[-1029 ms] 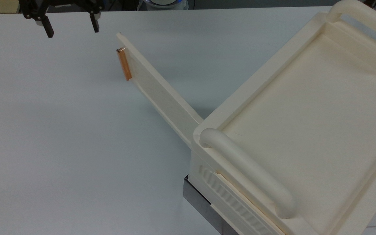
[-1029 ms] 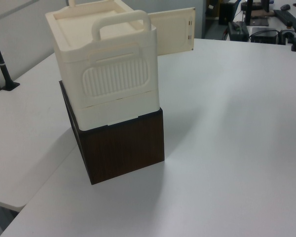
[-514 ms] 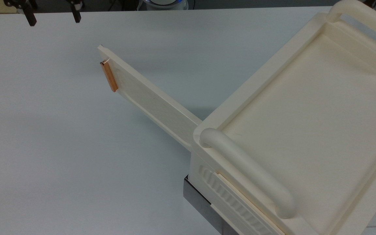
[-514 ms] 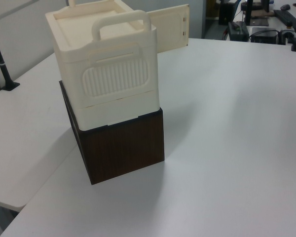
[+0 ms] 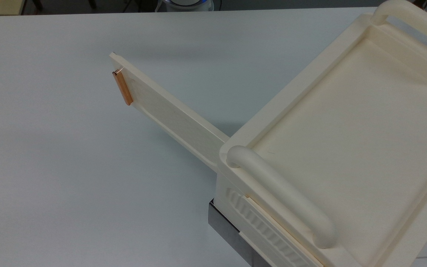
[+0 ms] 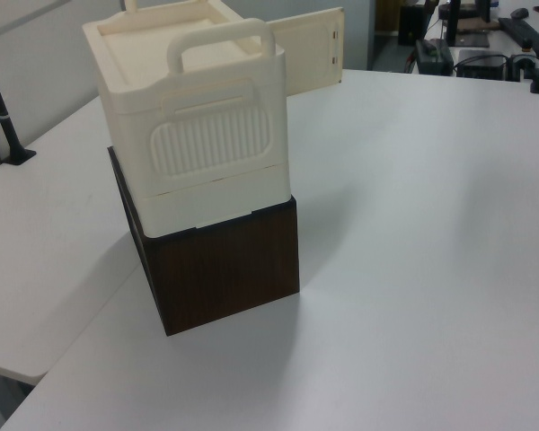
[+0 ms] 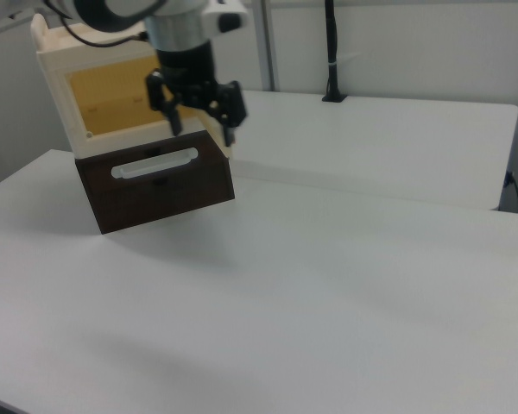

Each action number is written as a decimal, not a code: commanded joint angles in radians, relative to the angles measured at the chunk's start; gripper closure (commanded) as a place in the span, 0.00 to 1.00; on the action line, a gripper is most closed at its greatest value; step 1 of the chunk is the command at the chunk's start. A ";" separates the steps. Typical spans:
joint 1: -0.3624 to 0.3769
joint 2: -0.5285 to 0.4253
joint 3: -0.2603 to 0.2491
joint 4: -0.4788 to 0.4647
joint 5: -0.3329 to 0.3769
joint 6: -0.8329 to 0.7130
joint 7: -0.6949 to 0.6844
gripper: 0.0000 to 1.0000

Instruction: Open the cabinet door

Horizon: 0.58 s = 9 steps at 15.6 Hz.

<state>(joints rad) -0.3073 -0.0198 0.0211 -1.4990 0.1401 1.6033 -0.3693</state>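
White table carries cabinet; cabinet door swung wide toward the far edge. Gripper, fingers spread, empty. Retreat clear of the handle.

My arm is round and smooth, white with a big grey patch near the end. Below it sits a shiny silver-grey round part. My black metal gripper hangs under that, with two thin black fingers set apart and small dark bars joining them.
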 commanded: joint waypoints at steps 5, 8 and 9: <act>0.309 -0.032 -0.108 -0.058 -0.083 -0.053 0.245 0.00; 0.335 -0.025 -0.124 -0.066 -0.103 0.022 0.242 0.00; 0.333 -0.020 -0.122 -0.069 -0.109 0.033 0.239 0.00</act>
<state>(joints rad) -0.0031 -0.0302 -0.0710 -1.5326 0.0533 1.5750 -0.1306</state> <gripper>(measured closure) 0.000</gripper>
